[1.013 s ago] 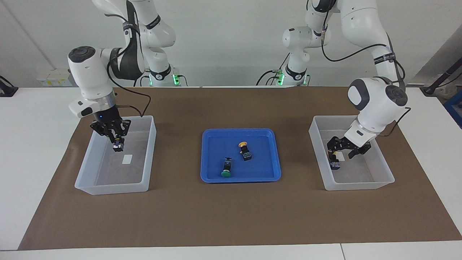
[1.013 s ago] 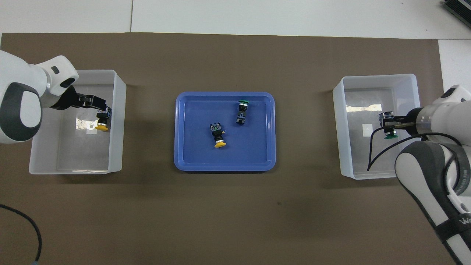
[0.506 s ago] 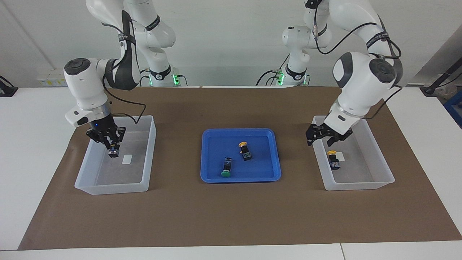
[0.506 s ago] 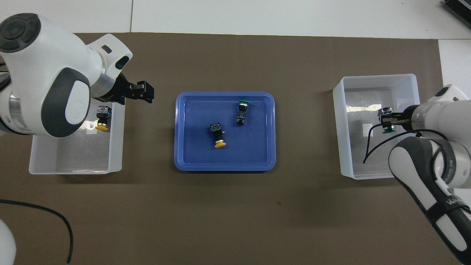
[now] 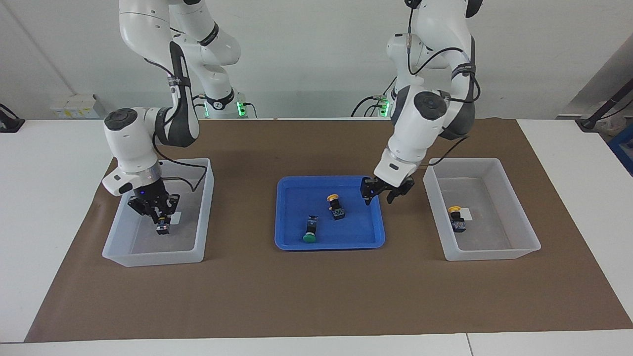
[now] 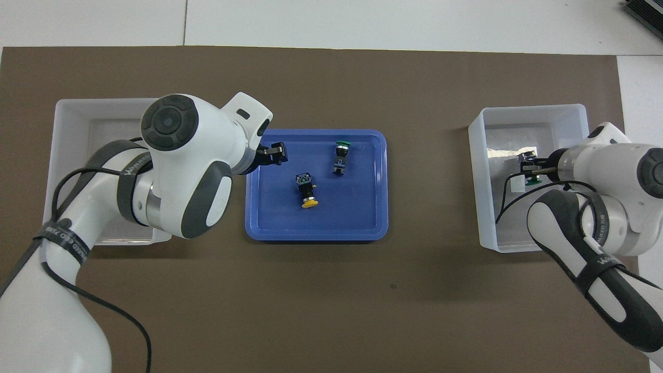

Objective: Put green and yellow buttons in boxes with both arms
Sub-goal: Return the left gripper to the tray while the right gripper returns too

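Observation:
My right gripper [image 5: 159, 220] is down inside the box [image 5: 153, 257] at the right arm's end, opening to let go of a green button [image 5: 163, 228] close to the floor; the overhead view shows that gripper [image 6: 531, 168] and the button's green cap [image 6: 531, 181]. My left gripper [image 5: 381, 195] hangs open and empty over the blue tray's [image 5: 326, 245] edge toward the left arm's end. A yellow button [image 5: 336, 206] and a green button [image 5: 310, 230] lie in the tray. Another yellow button [image 5: 456, 217] lies in the other box [image 5: 487, 254].
A brown mat [image 5: 316, 296] covers the table under the tray and both boxes. In the overhead view the left arm [image 6: 176, 171] hides much of the box [image 6: 67, 103] at its end. Each box floor carries a small white sticker [image 5: 466, 213].
My left gripper rose out of its box and swung over the blue tray. My right gripper sank lower into its box with the green button.

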`<state>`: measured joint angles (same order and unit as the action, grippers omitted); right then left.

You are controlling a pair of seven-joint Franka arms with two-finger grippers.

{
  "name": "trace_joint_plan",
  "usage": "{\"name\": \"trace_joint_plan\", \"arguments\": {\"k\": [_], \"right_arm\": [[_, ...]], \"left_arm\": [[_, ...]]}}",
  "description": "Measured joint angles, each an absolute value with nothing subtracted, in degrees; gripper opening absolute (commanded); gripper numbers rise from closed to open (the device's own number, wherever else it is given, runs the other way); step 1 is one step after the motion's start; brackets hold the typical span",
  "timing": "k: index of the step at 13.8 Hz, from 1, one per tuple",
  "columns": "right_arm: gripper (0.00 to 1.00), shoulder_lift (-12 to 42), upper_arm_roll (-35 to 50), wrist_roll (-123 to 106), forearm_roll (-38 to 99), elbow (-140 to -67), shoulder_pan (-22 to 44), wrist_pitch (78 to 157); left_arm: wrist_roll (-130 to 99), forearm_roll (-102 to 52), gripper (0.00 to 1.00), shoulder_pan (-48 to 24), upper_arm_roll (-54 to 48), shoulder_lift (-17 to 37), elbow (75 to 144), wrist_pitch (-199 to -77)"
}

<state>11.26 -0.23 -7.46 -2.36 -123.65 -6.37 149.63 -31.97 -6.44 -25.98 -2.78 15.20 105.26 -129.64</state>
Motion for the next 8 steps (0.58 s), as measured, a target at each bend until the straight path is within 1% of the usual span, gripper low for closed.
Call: {"name": "trace_joint_plan", "arguments": {"k": [1,3,5,6,8], "right_arm": [[0.88,11.2,-0.2,-7.5,-2.4,-123.6,-6.4,149.6],[0.88,11.2,-0.2,-7.4,-2.4,-123.3,-6.4,149.6],[0.88,11.2,-0.1,-6.7,-2.3,-122.2,-6.1,149.0],[0.88,11.2,0.0,-5.7,-2.3,-120.9,-5.6,147.2],[0.9,11.0,0.1,-2.4,-2.3,-115.6,-4.0,139.9]], "left_arm": [[-34.1,-6.4,0.68,-27.3,-2.8,15.3,106.4,-131.6],[-37.5,-6.4,0.68,-29.6,-2.7,16.2,108.1,-135.1],[-39.1,-6.4,0.69,-31.2,-2.7,18.7,108.7,-138.9],[-39.3,-6.4,0.68,-31.4,-2.7,19.8,108.8,-140.3],[-39.3,-6.4,0.68,-31.4,-2.5,21.0,109.0,-141.8]]}}
